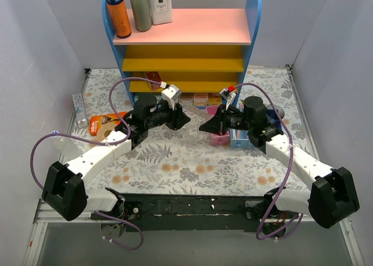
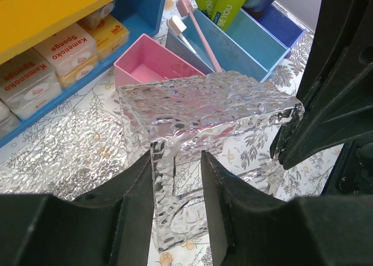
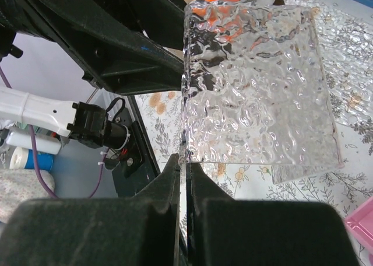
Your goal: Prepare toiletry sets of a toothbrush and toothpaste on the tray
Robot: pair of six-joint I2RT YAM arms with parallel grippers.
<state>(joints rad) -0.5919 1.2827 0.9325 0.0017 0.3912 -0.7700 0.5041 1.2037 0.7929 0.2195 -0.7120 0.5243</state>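
I hold the tray (image 2: 210, 111) in my right claw; my left is still closing on it.
Top: left claw (image 1: 184, 121) and right claw (image 1: 204, 128) nearly meet. Left wrist: the tray's wall stands between my left claw's open fingers. Right wrist: my right claw, nearly shut, pinches its edge just ahead. I'd move both level, in step.

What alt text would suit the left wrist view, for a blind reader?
The left gripper has its two black fingers open on both sides of one wall of the clear tray. Behind it stand a pink bin and blue bins with toothbrushes and green tubes.
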